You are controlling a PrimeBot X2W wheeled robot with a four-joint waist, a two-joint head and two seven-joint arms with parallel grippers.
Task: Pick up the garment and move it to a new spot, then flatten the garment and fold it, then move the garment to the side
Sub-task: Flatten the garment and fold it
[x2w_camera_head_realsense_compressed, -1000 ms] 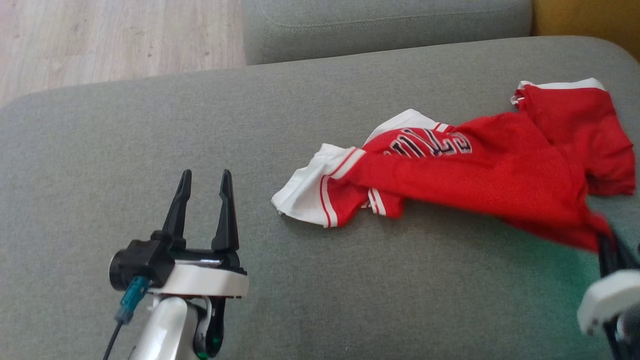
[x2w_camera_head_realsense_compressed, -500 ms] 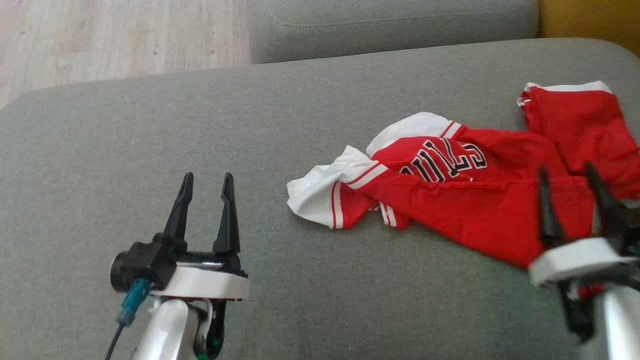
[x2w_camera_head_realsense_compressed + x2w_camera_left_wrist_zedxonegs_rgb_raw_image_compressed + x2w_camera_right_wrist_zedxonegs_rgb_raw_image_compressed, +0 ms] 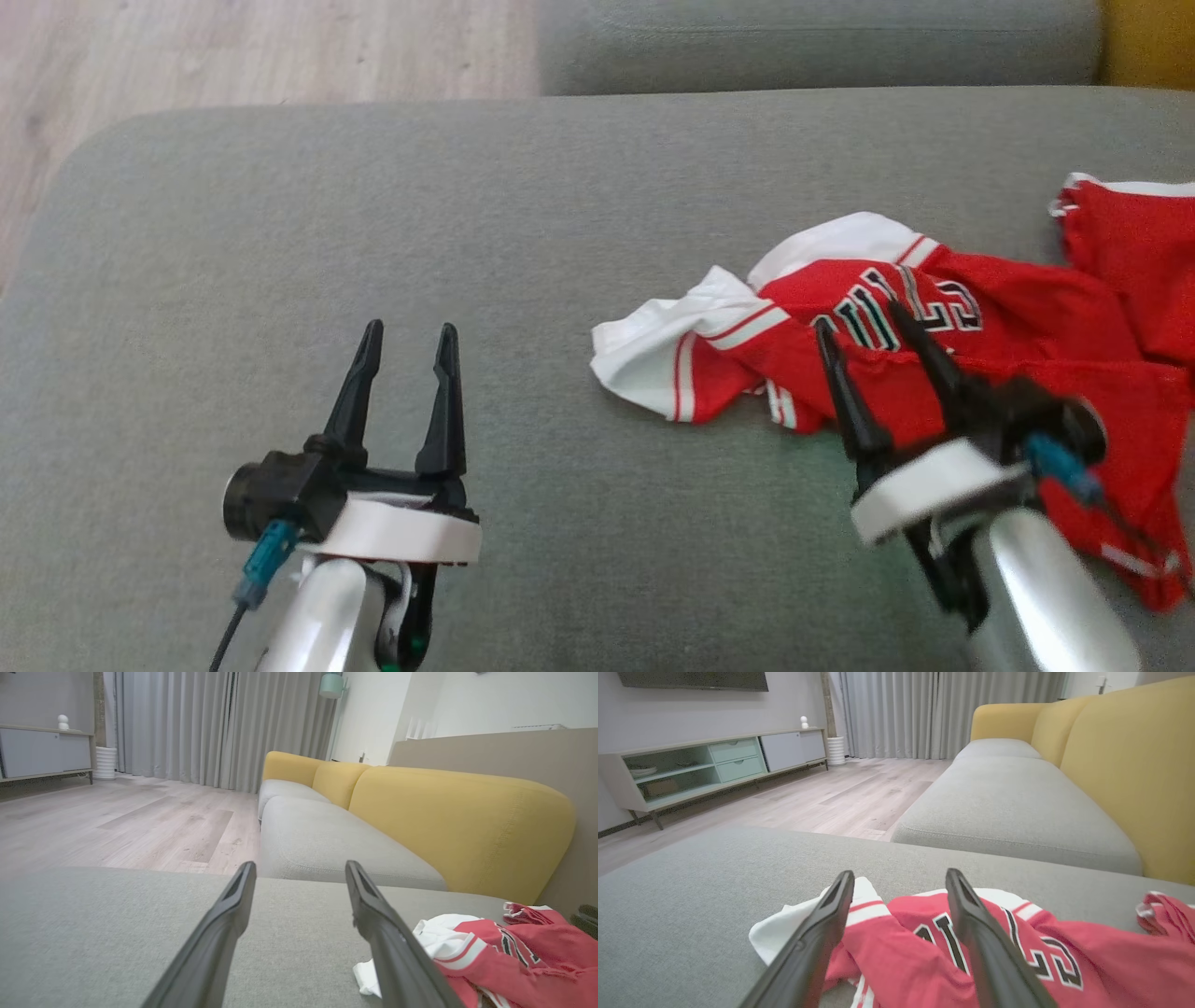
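Toward the right of the broad grey fabric sofa cushion (image 3: 467, 205) lies the crumpled red-and-white jersey (image 3: 1018, 308), with the right fingers (image 3: 840, 383) over it and the left fingers (image 3: 358, 383) well aside, all spread empty, so flattening seems next: each must pinch a hem.

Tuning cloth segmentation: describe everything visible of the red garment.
The garment is a red jersey with white sleeve panels, striped trim and white-outlined black lettering. Its soft fabric is crumpled and folded over itself. It lies on the grey sofa cushion, toward the robot's right. The right end effector is open over it; contact is unclear.
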